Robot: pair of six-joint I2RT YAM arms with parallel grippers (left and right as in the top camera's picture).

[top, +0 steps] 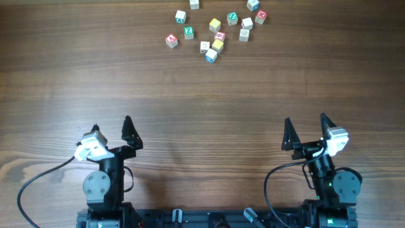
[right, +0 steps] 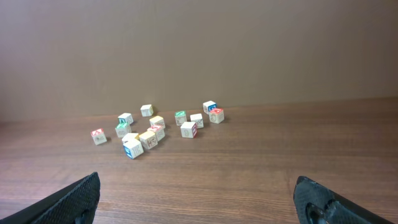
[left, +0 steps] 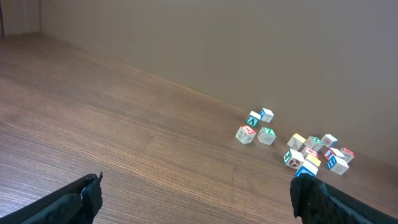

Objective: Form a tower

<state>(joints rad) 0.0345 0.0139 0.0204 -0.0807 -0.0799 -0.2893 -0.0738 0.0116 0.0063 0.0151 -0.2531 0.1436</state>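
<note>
Several small wooden letter cubes [top: 215, 31] lie loose in a cluster at the far middle of the table. No tower shows in any view; each cube sits singly on the wood. A white cube with a red mark [top: 219, 36] lies right beside a pale yellow cube [top: 218, 45]. The left wrist view has the cluster [left: 298, 146] at its far right, and the right wrist view has the cubes [right: 155, 127] ahead to the left. My left gripper [top: 111, 123] and right gripper [top: 305, 118] both stand open and empty near the front edge, far from the cubes.
Bare wooden tabletop [top: 202, 107] stretches between the grippers and the cubes. A brown wall [right: 199, 50] rises just behind the cluster. Black cables [top: 38, 180] trail beside both arm bases at the front.
</note>
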